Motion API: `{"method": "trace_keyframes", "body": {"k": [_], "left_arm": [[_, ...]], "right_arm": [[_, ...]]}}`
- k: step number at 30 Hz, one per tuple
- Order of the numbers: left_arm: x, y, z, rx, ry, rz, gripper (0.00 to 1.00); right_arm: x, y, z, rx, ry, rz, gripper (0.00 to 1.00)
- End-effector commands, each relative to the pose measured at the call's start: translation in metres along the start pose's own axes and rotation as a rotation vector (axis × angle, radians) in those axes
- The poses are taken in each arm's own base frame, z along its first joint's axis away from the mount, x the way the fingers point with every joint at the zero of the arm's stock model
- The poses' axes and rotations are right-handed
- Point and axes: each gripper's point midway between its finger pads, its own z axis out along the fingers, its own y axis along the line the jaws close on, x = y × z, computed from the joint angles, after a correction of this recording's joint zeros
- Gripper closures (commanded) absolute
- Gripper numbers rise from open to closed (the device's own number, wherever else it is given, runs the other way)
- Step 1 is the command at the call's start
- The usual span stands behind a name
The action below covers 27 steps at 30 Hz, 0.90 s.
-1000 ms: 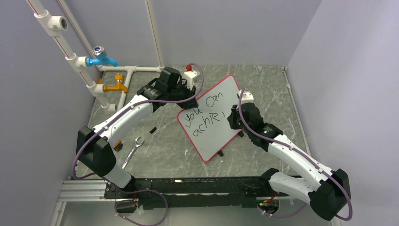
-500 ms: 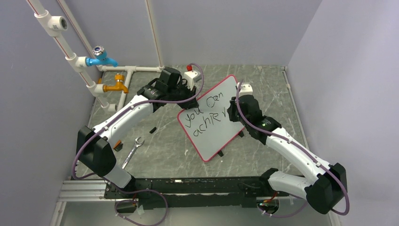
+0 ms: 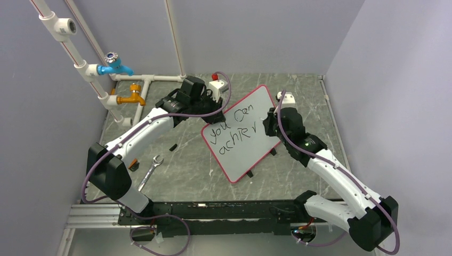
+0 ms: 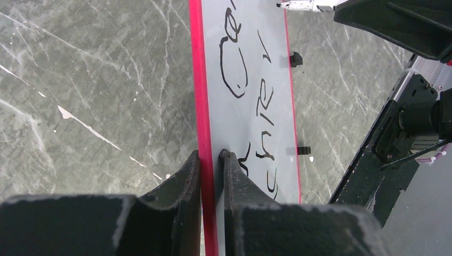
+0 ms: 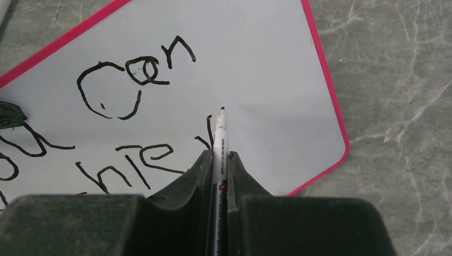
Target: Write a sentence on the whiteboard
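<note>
Left fingers (image 4: pixel 184 181) clamp the whiteboard (image 4: pixel 261 37) by its red rim. Right fingers (image 5: pixel 193 178) pinch a marker (image 5: pixel 219 140), its tip beside the black "v" stroke (image 5: pixel 205 133).

Occlusions and crops, read outward from the marker tip.
Behind its tip, the marker (image 5: pixel 219 133) barrel disappears between the right gripper (image 5: pixel 218 156) fingers and runs off the bottom edge; its print is too small to read. Left of the tip, the whiteboard (image 5: pixel 256 58) and its first letters are cropped. Tip contact with the board: unclear. The left gripper (image 4: pixel 210 156) fingers cover part of the rim and some lettering.
</note>
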Motion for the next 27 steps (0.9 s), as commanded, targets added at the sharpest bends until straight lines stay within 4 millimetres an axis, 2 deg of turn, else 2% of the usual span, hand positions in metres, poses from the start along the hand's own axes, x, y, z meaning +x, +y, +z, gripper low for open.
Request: {"method": "trace_keyframes", "body": {"k": [1, 13, 23, 27], "left_arm": [[-0.022, 0.002, -0.008, -0.028, -0.064, 0.105, 1.00], [-0.022, 0.002, -0.009, -0.029, -0.063, 0.106, 1.00], [-0.023, 0.002, -0.008, -0.029, -0.064, 0.105, 1.00], [-0.022, 0.002, -0.007, -0.027, -0.060, 0.105, 1.00]], "right_arm": [[-0.001, 0.000, 0.005, -0.016, -0.008, 0.021, 1.00], [0.009, 0.004, 0.019, -0.063, 0.023, 0.058, 1.00], [0.016, -0.010, 0.026, -0.037, 0.037, 0.073, 1.00], [0.013, -0.014, 0.028, -0.030, 0.029, 0.079, 1.00]]}}
